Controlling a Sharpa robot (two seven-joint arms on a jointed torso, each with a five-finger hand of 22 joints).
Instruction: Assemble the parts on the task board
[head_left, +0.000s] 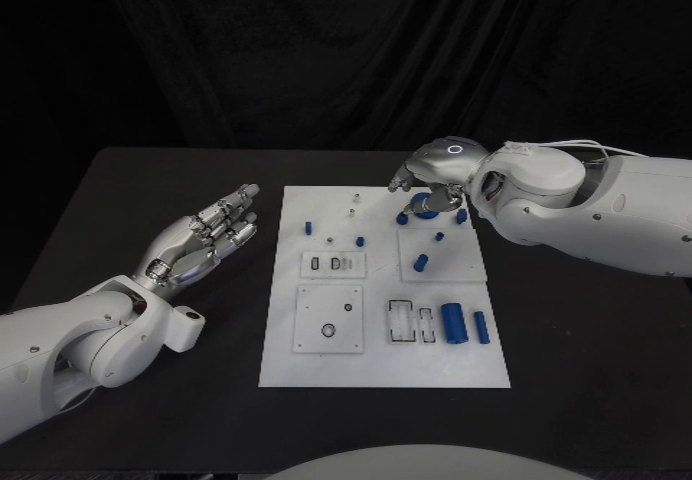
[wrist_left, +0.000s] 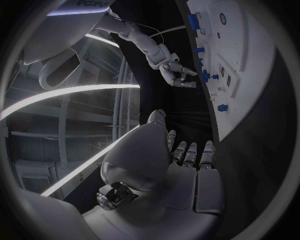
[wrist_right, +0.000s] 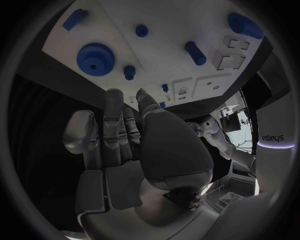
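Black table bears the task board (head_left: 378, 370), long axis running away; left robot hand spread, right one partly closed, both holding nothing.

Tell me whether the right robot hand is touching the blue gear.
Apart. The right wrist view shows white surface between the right robot hand fingertips and the blue gear on the task board.

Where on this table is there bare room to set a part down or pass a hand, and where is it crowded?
Bare black table lies right of the task board, below the right arm, and along the near edge. The strip between the board and the open left hand is narrow. The board's far right corner is crowded: the right hand hovers over the blue gear and pegs.
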